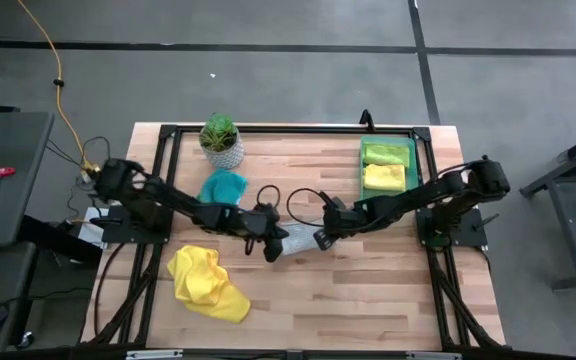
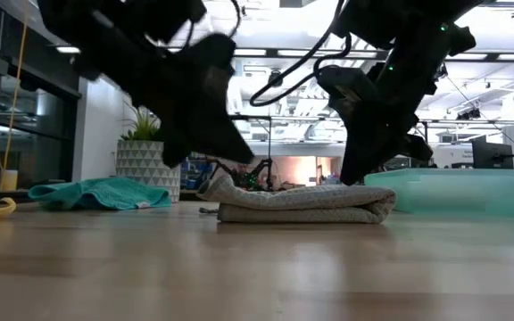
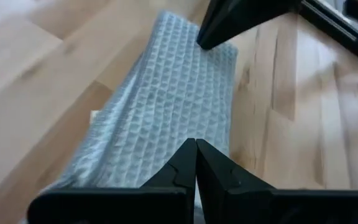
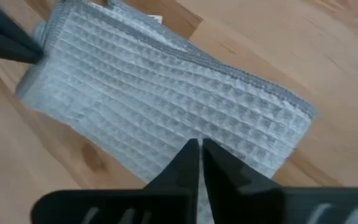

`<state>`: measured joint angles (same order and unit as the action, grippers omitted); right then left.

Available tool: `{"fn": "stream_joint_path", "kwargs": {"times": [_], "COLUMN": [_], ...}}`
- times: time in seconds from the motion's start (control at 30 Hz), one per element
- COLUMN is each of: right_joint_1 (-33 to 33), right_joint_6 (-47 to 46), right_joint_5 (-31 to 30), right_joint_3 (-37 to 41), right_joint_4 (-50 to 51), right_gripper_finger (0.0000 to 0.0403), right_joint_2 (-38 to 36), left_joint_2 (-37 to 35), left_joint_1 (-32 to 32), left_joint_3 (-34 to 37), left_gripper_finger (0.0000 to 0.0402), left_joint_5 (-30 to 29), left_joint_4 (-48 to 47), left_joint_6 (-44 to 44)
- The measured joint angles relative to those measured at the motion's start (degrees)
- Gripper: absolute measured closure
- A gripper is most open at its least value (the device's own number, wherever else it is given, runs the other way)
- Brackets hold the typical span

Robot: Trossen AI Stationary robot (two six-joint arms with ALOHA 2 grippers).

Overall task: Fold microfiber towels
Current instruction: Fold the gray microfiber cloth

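Note:
A grey-white waffle towel (image 1: 296, 238) lies folded in several layers at the table's middle; it also shows in the low view (image 2: 302, 203). My left gripper (image 3: 196, 146) is shut and stands just above the towel's raised left end (image 2: 219, 183). My right gripper (image 4: 200, 144) is shut over the towel's right part. A teal towel (image 1: 223, 186) lies crumpled at the back left. A yellow towel (image 1: 206, 280) lies crumpled at the front left. A lime green towel (image 1: 386, 154) and a second yellow towel (image 1: 384, 178) lie folded in the tray. My right gripper's shut fingertips reach the top layer of the folded towel near its right end (image 2: 357, 187), coming from above and slanting in from the table's right. The towel lies flat on the table. I cannot tell whether my left gripper touches the towel.
A translucent green tray (image 1: 363, 168) stands at the back right, also in the low view (image 2: 453, 192). A small plant in a white pot (image 1: 220, 140) stands at the back left. Bare wood (image 1: 368, 290) lies in front of the towel.

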<state>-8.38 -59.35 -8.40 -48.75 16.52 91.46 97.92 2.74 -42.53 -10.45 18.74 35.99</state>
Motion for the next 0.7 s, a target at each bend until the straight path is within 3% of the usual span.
{"fn": "stream_joint_path", "kwargs": {"times": [0.13,0.27,0.7], "right_joint_1": [0.13,-0.08,-0.37], "right_joint_6": [-0.16,-0.15,-0.20], "right_joint_5": [1.33,1.78,2.14], "right_joint_3": [-0.02,-0.04,-0.02], "right_joint_4": [0.53,1.65,6.58], "right_gripper_finger": [0.0379,0.0399,0.0400], "right_joint_2": [0.32,0.61,-0.17], "left_joint_2": [5.14,7.65,6.29], "left_joint_1": [0.00,-0.35,-4.27], "left_joint_3": [-0.05,-0.05,-0.06], "left_gripper_finger": [0.0401,0.0402,0.0401], "left_joint_5": [0.15,0.60,1.31], "left_joint_4": [2.34,1.74,-0.45], "left_joint_6": [1.37,0.38,-7.30]}}
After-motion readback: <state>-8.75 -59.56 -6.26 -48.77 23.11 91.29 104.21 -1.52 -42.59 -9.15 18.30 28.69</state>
